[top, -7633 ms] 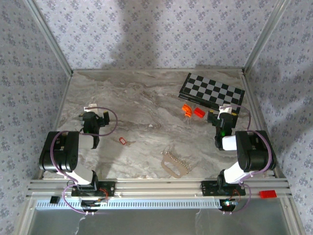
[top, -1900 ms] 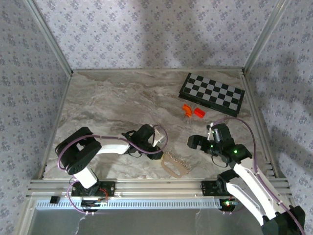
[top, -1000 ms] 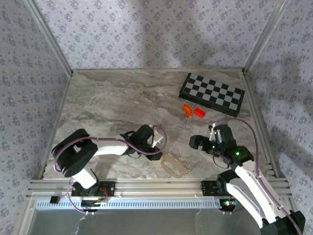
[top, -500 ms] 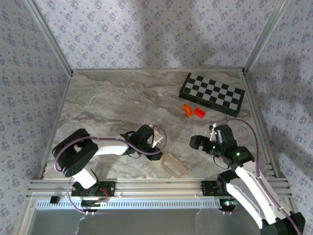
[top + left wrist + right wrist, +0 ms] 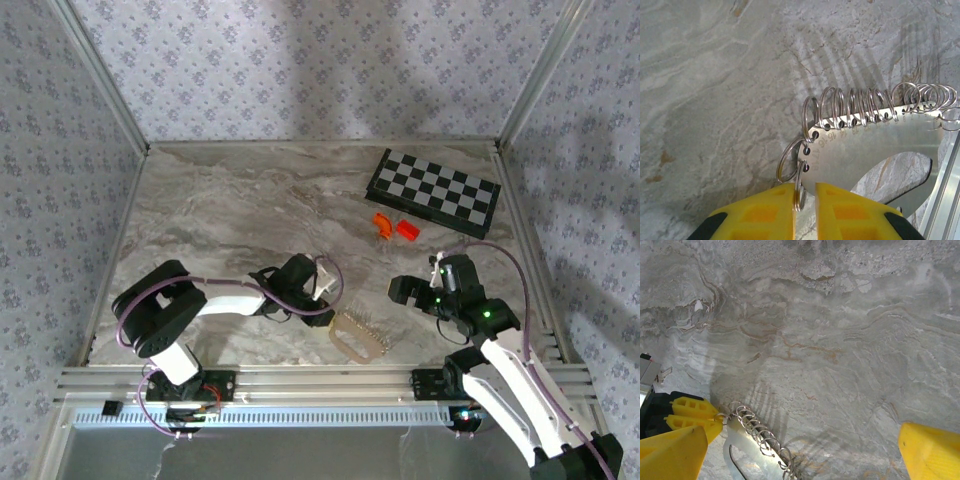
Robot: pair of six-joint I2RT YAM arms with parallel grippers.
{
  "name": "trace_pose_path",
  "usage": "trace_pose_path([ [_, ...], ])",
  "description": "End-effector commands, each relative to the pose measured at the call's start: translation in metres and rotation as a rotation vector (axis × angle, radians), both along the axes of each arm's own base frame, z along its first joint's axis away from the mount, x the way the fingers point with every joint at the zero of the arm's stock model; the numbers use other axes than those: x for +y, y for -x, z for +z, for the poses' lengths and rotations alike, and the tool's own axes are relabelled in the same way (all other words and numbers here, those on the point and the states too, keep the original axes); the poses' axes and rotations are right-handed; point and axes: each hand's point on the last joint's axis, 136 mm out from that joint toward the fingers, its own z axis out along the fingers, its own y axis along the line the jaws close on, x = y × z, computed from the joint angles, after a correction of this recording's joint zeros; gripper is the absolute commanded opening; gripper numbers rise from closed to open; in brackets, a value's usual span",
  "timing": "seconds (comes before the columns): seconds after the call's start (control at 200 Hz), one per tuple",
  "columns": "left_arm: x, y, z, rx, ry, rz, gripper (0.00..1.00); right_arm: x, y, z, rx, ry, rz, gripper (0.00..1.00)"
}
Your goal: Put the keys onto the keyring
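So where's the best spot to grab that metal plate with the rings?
Probably the bare strip of the metal plate beside its cut-out, from above on the side away from the ring row: it lies flat, rings crowd one edge, and the left gripper is closing on a corner ring.

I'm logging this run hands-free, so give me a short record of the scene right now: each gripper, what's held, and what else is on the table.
left gripper: closing on one keyring at the end of the metal plate
metal plate: flat on the table, with a row of rings along its edge
right gripper: open, above bare table right of the plate, holding nothing
other items: chessboard and two orange-red blocks, far right
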Motion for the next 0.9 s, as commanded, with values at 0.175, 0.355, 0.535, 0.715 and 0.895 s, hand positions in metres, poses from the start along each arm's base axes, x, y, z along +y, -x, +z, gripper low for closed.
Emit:
trace_pose_path([
  [0.175, -0.011, -0.004, 0.009, -0.018, 0.033, -0.019, 0.13, -0.002, -0.002, 0.011, -0.028, 0.002, -0.002, 1.0],
  [0.355, -0.008, -0.002, 0.011, -0.018, 0.028, -0.021, 0.08, -0.003, -0.001, 0.011, -0.029, 0.003, -0.004, 1.0],
  [0.535, -0.002, 0.002, 0.021, -0.031, 0.021, -0.035, 0.0, -0.002, -0.003, 0.013, -0.041, -0.001, -0.004, 1.0],
  [0.715, 0.003, 0.004, 0.047, -0.082, 0.027, -0.067, 0.0, -0.002, -0.01, 0.029, -0.105, 0.011, 0.011, 1.0],
  [0.895, 0.011, 0.004, 0.089, -0.19, 0.028, -0.123, 0.0, 0.015, -0.024, 0.076, -0.313, -0.091, 0.068, 1.0],
])
